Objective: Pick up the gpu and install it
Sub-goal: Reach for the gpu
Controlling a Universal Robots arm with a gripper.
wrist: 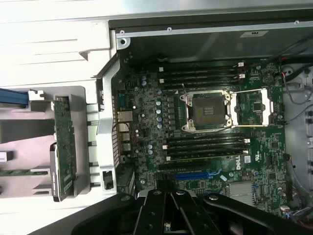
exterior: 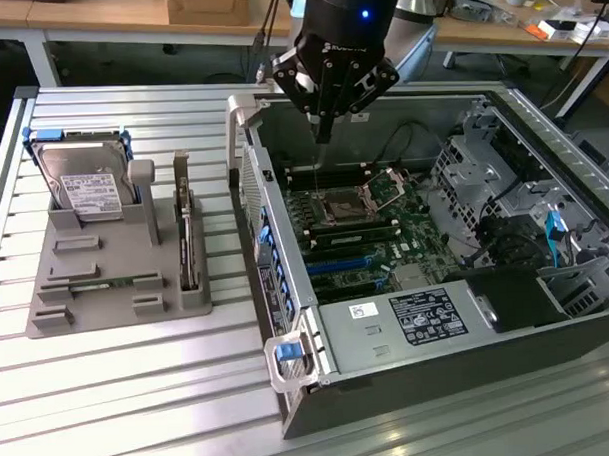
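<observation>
Exterior view is showing the gripper [exterior: 323, 125] hanging over the open computer case [exterior: 440, 383], its fingers clenched together on nothing. The gpu [exterior: 189, 242] is standing on edge in the grey holder [exterior: 96, 270], well apart from the tool and outside the case. The pick is, I judge, not yet begun; it is calling for parted fingers lined up over the card's upper edge.

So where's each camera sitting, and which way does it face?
Exterior view: off the arm, raised, looking down on the grey tray and open computer case; the shut hand hangs over the case.
Wrist view: on the wrist, looking down into the case past the hand.
Shared: motherboard, CPU socket, gpu standing in the tray.
</observation>
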